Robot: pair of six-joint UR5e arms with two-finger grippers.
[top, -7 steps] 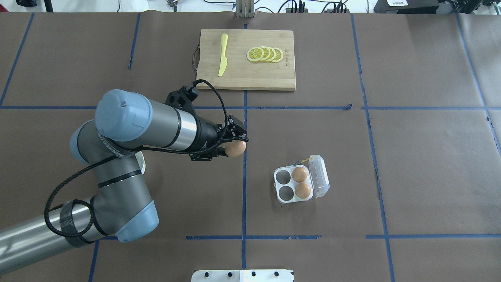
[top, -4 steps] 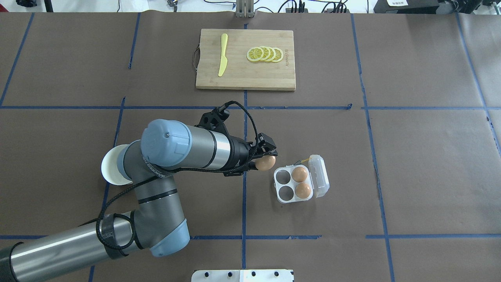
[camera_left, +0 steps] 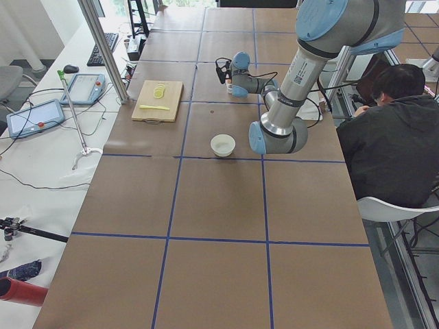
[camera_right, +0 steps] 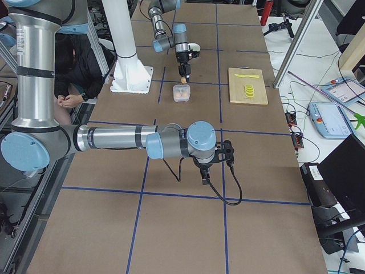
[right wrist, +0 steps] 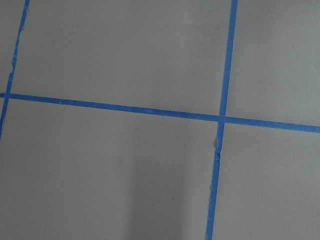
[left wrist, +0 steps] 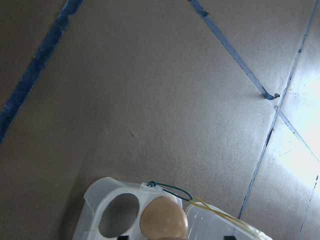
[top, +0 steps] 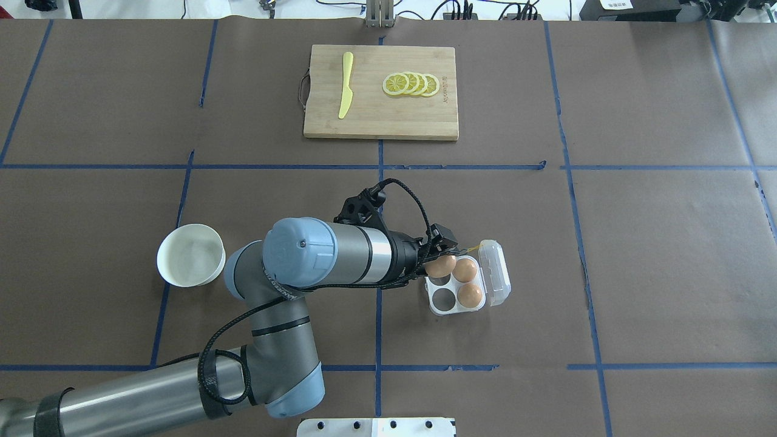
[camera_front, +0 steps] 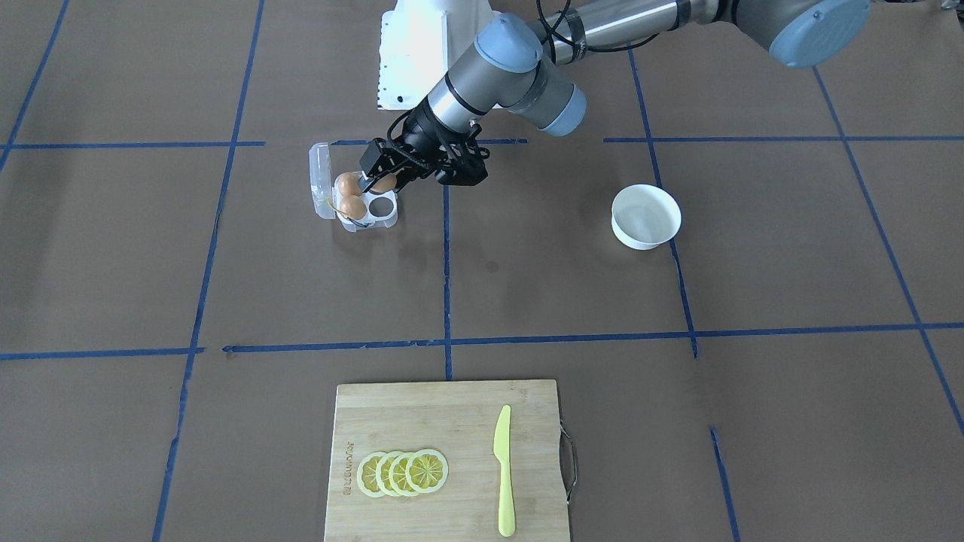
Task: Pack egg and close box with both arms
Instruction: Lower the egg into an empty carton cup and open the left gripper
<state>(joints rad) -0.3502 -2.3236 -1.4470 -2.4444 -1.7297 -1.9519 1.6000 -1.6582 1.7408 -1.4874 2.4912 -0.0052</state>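
One smooth, orange-brown egg [top: 441, 266], pinched in the left pincer [top: 439, 261], above the open clear four-cup box [top: 496, 273].

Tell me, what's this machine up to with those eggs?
A robot is packing eggs. Its left tool grips an egg just above a free cup of the open box. Two other eggs already sit in cups, and one more cup is empty. The lid lies open. The right arm hangs over the table, away from the box; whether its tool is open I cannot tell.
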